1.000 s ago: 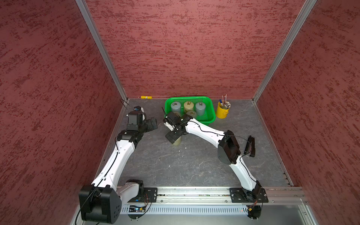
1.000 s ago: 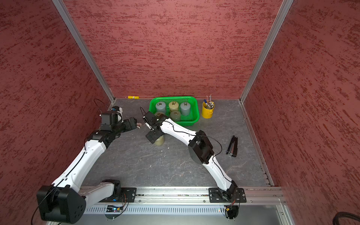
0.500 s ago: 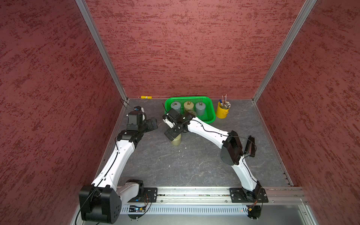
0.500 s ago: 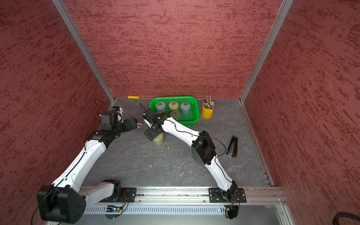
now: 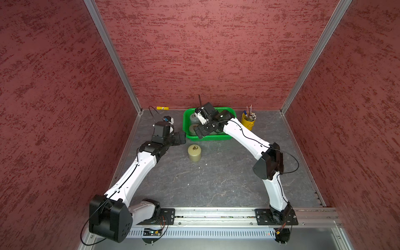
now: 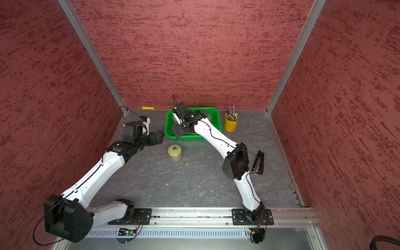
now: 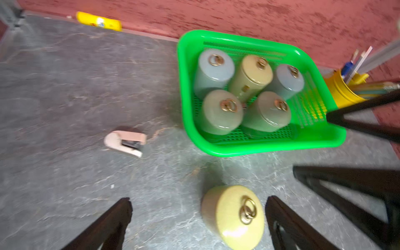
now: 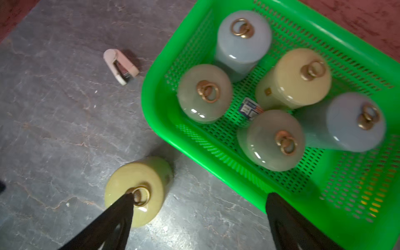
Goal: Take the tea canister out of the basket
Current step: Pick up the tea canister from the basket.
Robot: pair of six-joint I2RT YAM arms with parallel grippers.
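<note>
Our right pincer (image 8: 200,199) hangs empty, jaws wide apart, above the green basket (image 8: 155,121) rim. The yellow-green tea canister (image 8: 138,177) stands upright on the counter (image 8: 54,129) outside it, below one fingertip. Our left pincer (image 7: 198,207), likewise spread, hovers nearby. Wrist views show five more canisters (image 8: 204,93) inside and a stapler (image 8: 121,66).

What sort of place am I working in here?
Probably a lab test booth: red textured panels in aluminium framing box in a grey tabletop, with a mounting rail along its front edge. The green basket and yellow pen bucket look like staged props.
</note>
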